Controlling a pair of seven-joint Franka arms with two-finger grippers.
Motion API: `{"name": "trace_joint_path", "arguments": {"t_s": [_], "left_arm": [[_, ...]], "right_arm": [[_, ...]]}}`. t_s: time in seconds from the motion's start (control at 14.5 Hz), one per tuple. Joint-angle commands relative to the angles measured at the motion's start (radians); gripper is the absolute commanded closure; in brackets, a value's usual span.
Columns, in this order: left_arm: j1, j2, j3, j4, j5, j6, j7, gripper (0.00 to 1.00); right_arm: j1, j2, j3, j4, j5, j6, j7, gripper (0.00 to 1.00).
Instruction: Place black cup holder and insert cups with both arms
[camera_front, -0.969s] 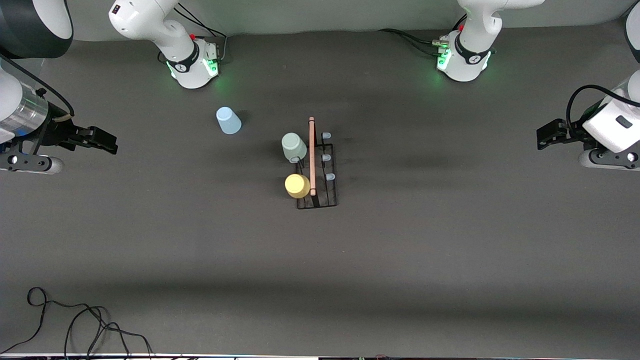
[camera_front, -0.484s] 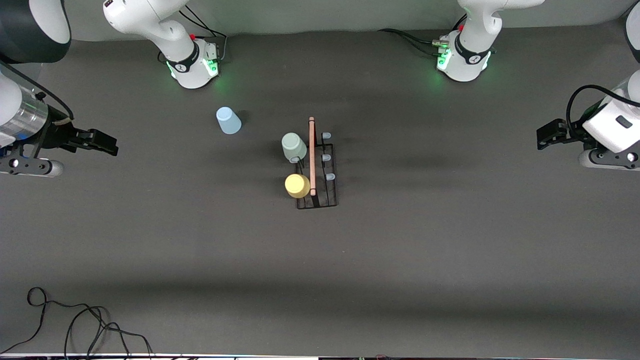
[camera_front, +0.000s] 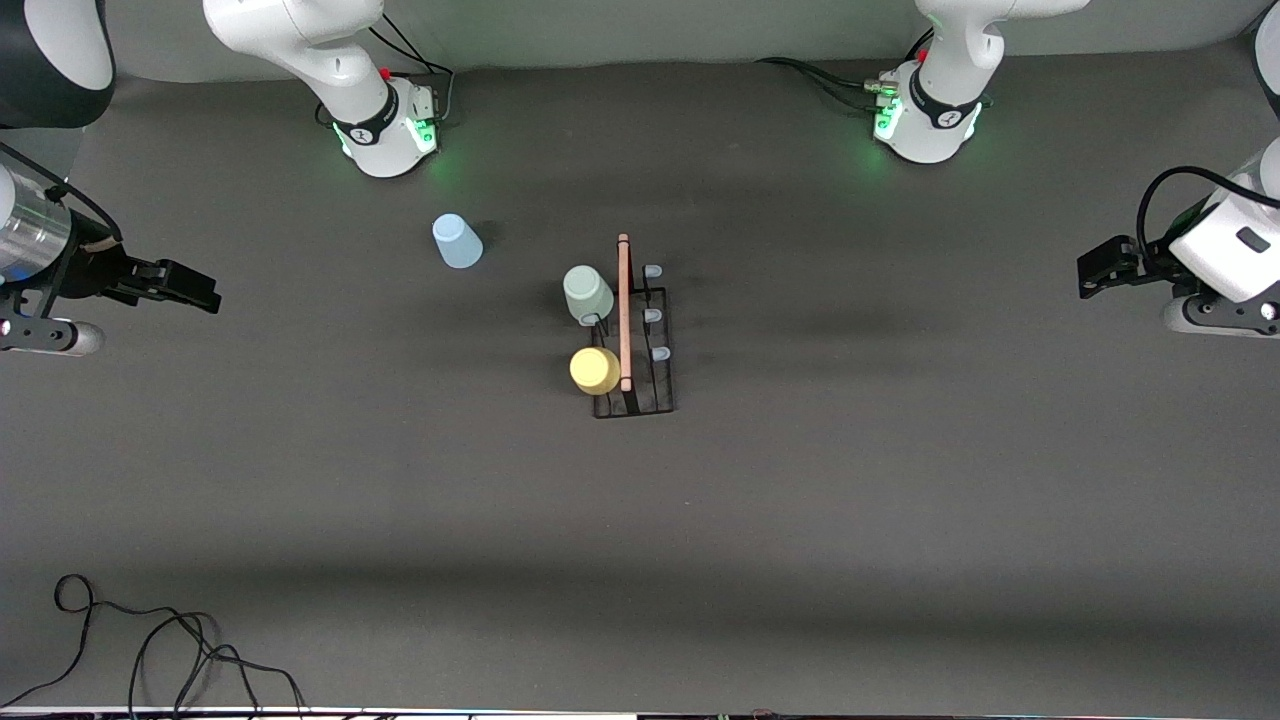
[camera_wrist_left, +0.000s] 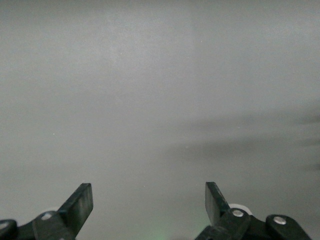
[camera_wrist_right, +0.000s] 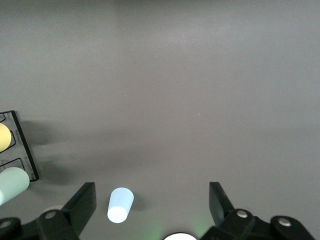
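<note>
The black cup holder (camera_front: 655, 385) stands mid-table, its wooden rod handle (camera_front: 624, 310) along the top. The pale green cup (camera_front: 587, 294) and the yellow cup (camera_front: 595, 371) sit on pegs on the side toward the right arm's end; three blue-capped pegs (camera_front: 652, 315) are bare. The light blue cup (camera_front: 456, 241) stands upside down on the table near the right arm's base. My right gripper (camera_front: 205, 290) is open and empty, high at the right arm's end; its wrist view shows the blue cup (camera_wrist_right: 120, 205) below. My left gripper (camera_front: 1090, 275) is open and empty at the left arm's end.
Both arm bases (camera_front: 385, 125) (camera_front: 925, 120) glow green at the table's back edge. A loose black cable (camera_front: 150, 650) lies at the table's corner nearest the front camera, at the right arm's end. The left wrist view shows only bare grey table (camera_wrist_left: 160, 100).
My right gripper has drawn back toward the right arm's end of the table. My left gripper has barely moved. The cups and holder have not moved.
</note>
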Motion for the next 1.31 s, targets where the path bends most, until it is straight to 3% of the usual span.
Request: {"name": "trace_joint_path", "arguments": {"t_s": [0.0,0.14,0.35,1.25], "left_arm": [[-0.009,-0.012,0.002,0.015,0.016,-0.019,-0.008,0.00],[-0.008,-0.012,0.002,0.032,0.017,-0.021,-0.008,0.00],[-0.008,-0.014,0.002,0.034,0.016,-0.028,-0.008,0.00],[-0.006,-0.007,0.006,0.048,0.021,-0.022,-0.008,0.00]], "right_arm": [[-0.016,-0.010,0.019,0.003,-0.015,0.007,-0.021,0.00],[-0.027,-0.010,0.025,-0.005,-0.015,0.033,-0.021,0.00],[-0.090,-0.008,0.093,-0.005,-0.012,0.064,-0.021,0.00],[-0.056,-0.008,0.085,-0.006,-0.015,0.065,-0.020,0.00]]}}
